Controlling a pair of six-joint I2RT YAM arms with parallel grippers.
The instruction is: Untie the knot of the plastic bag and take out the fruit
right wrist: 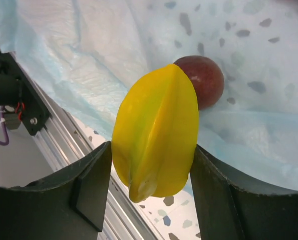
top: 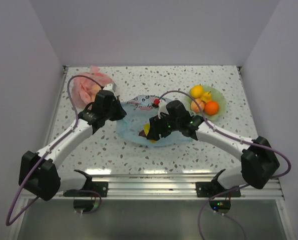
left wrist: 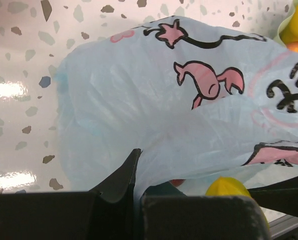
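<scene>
Plastic bag (top: 131,127) is mid-table w/ its L edge held up, light blue, btw the two grippers. L wrist cam is close on its film (left wrist: 138,100). The print shows a pink flamingo-type bird w/ black outline, a pink star shape above it, and pink curved lines. Black characters at the edge of view are cut off, can't read them.

R gripper (top: 151,130) is over the bag's near side. In its own cam the fingers (right wrist: 91,192) are clamped on a yellow star fruit (right wrist: 156,132), one pad each side, pointed end down. A dark purple fruit (right wrist: 206,80) sits just behind it on the blue film, partly hidden.

L gripper (top: 119,111) is at the bag's far-L corner. Its fingers (left wrist: 121,177) are pressed together w/ a fold of film pinched at the seam.

Further out, a green plate (top: 223,100) at far R holds yellow, peach and orange fruits (top: 212,108). A pink bag (top: 83,87) sits at far L on the speckled table (top: 164,80).
</scene>
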